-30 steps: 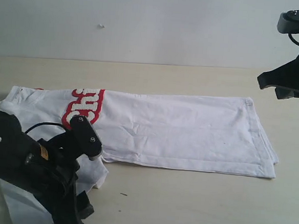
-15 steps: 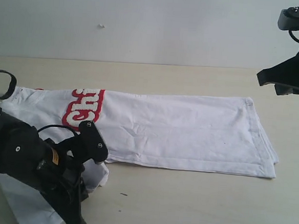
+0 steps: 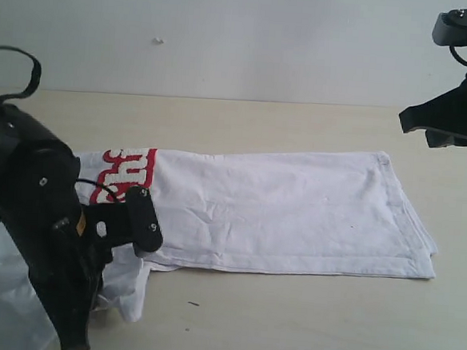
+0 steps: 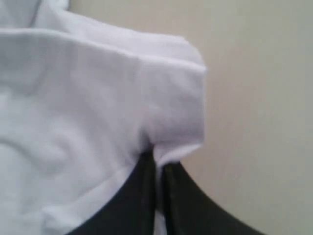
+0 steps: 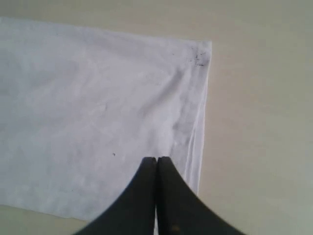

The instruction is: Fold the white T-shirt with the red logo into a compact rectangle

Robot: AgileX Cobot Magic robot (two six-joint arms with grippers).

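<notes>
The white T-shirt (image 3: 280, 202) lies as a long folded band across the table, hem end at the right. Its red logo (image 3: 129, 172) shows partly near the left end, half hidden by my left arm (image 3: 45, 226). In the left wrist view my left gripper (image 4: 157, 159) is shut on a hemmed edge of the white T-shirt (image 4: 98, 98), with cloth pinched between the jaws. The loose left part of the shirt bunches below the arm. My right gripper (image 5: 156, 160) is shut and empty, hovering above the hem corner (image 5: 198, 54); it hangs at the far right (image 3: 429, 129).
The pale wooden table (image 3: 303, 324) runs to a white wall (image 3: 227, 38) at the back. Bare tabletop shows in front of the shirt and to its right. A small dark speck (image 3: 193, 303) lies near the front.
My left gripper closed on the shirt's edge and slid left, dragging the shirt's left end along and bunching it. The right arm barely moved.
</notes>
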